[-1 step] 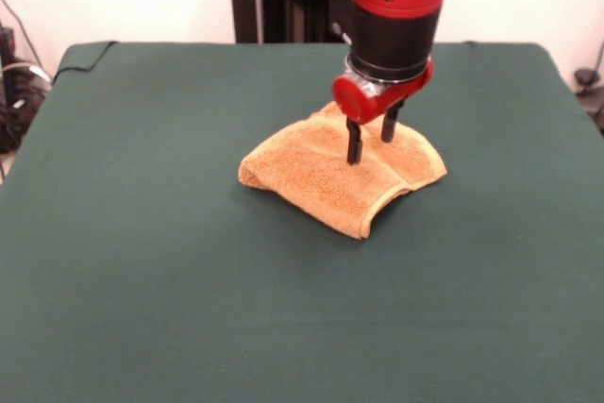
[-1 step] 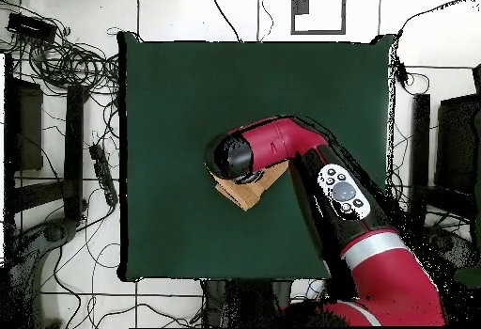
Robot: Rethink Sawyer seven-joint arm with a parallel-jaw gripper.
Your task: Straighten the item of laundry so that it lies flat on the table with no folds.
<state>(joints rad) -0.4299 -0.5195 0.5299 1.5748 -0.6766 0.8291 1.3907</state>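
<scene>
The item of laundry (image 1: 326, 176) is an orange-tan towel lying rumpled just right of the middle of the green table (image 1: 142, 233). It looks doubled over, and its near right edge arches up off the cloth. My gripper (image 1: 371, 149) stands over the towel's far right part, open, with both black fingertips (image 1: 354, 153) above the towel and nothing pinched between them. In the overhead view the arm's wrist covers the gripper and part of the towel (image 2: 246, 194); a broad tan stretch shows on the table (image 2: 188, 100).
Cables (image 2: 66, 62) and dark stands ring the table on the floor in the overhead view. More cables and gear (image 1: 14, 82) sit off the table's left edge in the front view.
</scene>
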